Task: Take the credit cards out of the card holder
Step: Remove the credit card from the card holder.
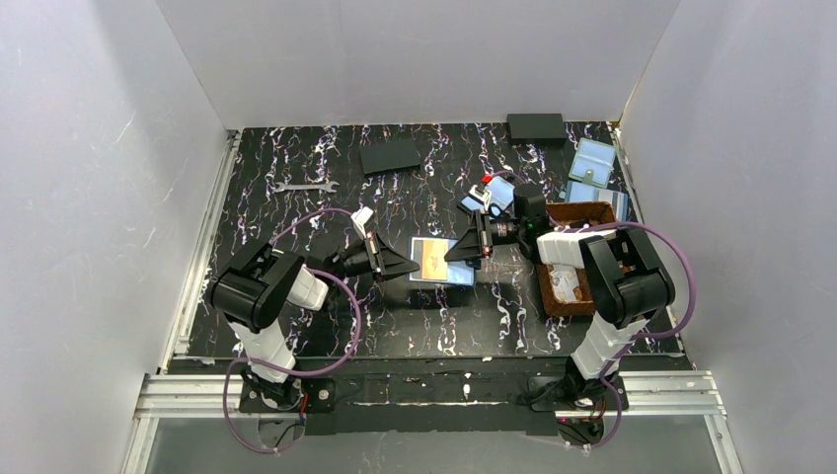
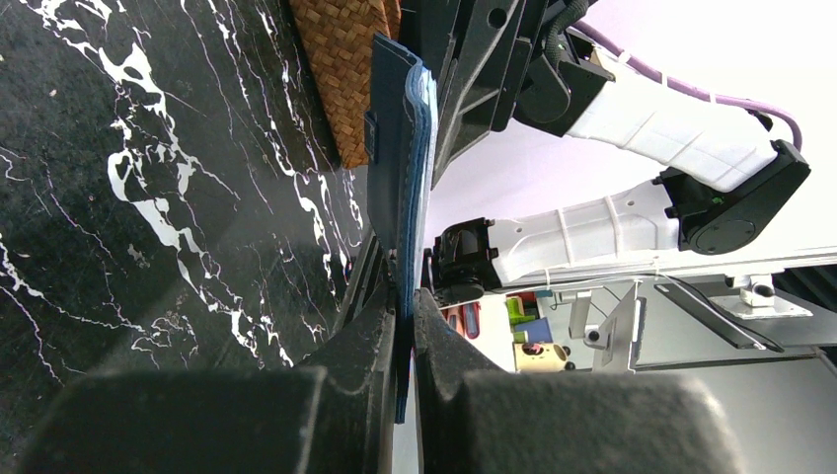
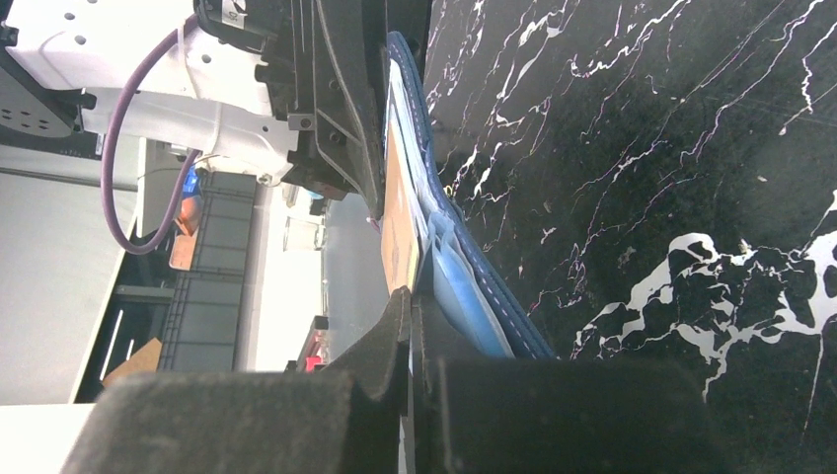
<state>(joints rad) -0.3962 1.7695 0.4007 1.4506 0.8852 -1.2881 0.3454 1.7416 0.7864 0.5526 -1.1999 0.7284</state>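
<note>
While left jaws pinch one card holder [image 2: 395, 197], right jaws pinch one orange card [image 3: 398, 217]

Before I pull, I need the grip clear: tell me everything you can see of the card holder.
The card holder is a navy bifold with light blue inner pockets and stitched edges. It is spread open mid-table, inside up, with an orange-tan card in it. The left claw pinches one edge; the right claw is shut opposite, seemingly on the card.

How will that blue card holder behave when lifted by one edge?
Probably floppy: the card holder is a thin stitched bifold, and the left gripper pinches only one edge, so the free half would likely sag. Its orange card looks smooth and may slide out.
</note>
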